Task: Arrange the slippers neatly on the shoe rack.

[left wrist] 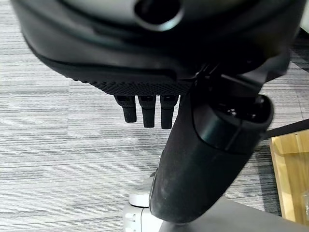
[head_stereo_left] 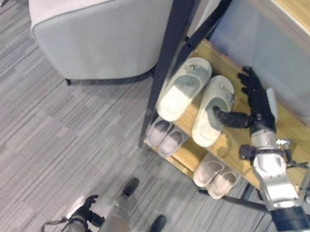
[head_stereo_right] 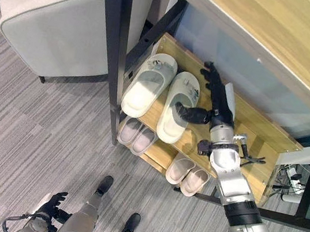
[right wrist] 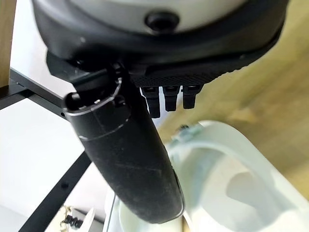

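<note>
Right eye view is showing the right hand (head_stereo_right: pixel 215 104), fingers spread apart, thumb touching the right slipper (head_stereo_right: pixel 178 106); it should be nudging it parallel to the left slipper (head_stereo_right: pixel 148 84).

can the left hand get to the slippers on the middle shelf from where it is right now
Probably not. The left hand hangs low over the carpet, apart from the shoe rack; the right hand is already at the slippers.

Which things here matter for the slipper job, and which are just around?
Job:
pale green slippers on the wooden shoe rack;
right hand, thumb in the right-hand slipper.

Around:
pinkish slipper pairs on the lower shelf;
grey armchair;
left hand, idle.
</note>
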